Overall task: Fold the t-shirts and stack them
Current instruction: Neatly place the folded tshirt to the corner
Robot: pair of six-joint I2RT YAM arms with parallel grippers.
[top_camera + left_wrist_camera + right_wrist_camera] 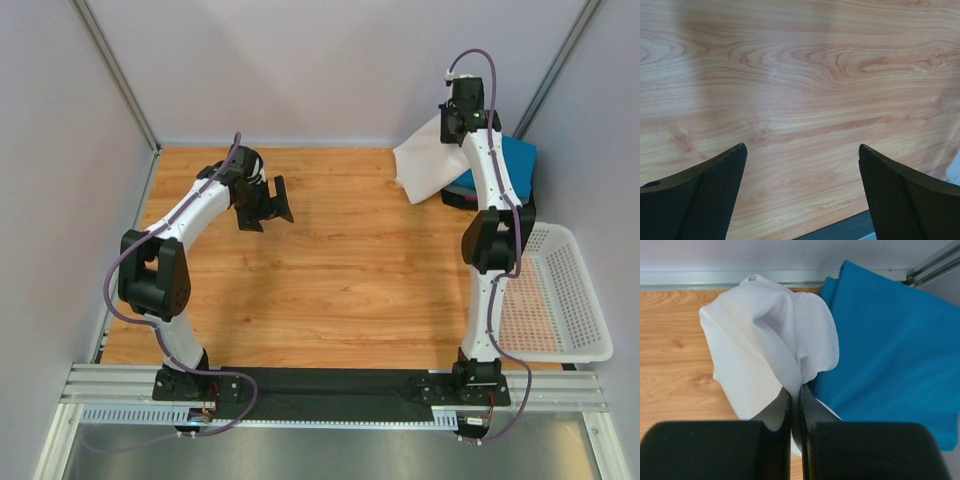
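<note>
— Where is the white tee (pixel 765 335) sitting?
— I'm holding it up at the far right corner of the tabletop (pixel 330 270), with the right fingers (pixel 786 407) pinching its cloth (right beside the blue tee (pixel 890 355)). The left fingers (pixel 715 195) are hanging wide apart over the wood.

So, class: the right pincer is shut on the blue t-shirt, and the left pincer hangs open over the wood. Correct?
No. The right wrist view shows the right pincer shut on the white t-shirt; the blue t-shirt lies beside it. The left pincer does hang open over the wooden table.
</note>
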